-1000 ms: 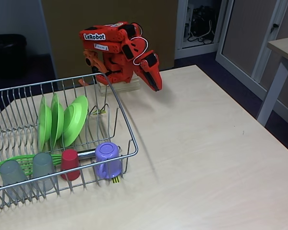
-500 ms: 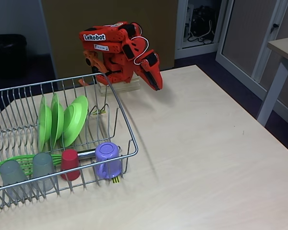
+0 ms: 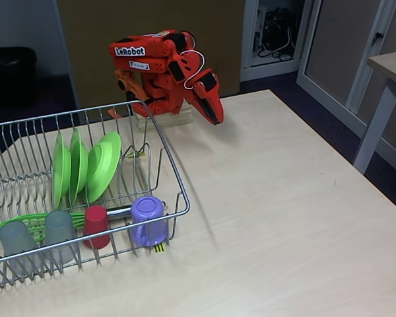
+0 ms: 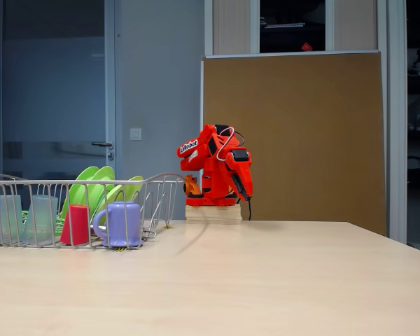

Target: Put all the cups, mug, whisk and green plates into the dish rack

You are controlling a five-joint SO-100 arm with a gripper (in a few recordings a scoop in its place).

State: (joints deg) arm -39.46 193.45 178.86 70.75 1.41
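Both fixed views show the silver wire dish rack (image 3: 175, 173) (image 4: 164, 179) holding three lime-green round plastic plates (image 3: 86, 165) (image 4: 91, 183) upright, green-looped whisk (image 3: 26, 224) lying flat, two translucent grey tumblers (image 3: 36, 239) (image 4: 24, 217), red plastic cup (image 3: 96, 226) (image 4: 75, 225) and lilac handled mug (image 3: 148, 220) (image 4: 119, 224), cups upside down. Red arm folded behind rack; gripper (image 3: 214, 115) (image 4: 243, 190) fingers closed together, empty, above the light wooden table (image 3: 284, 211) (image 4: 266, 280).
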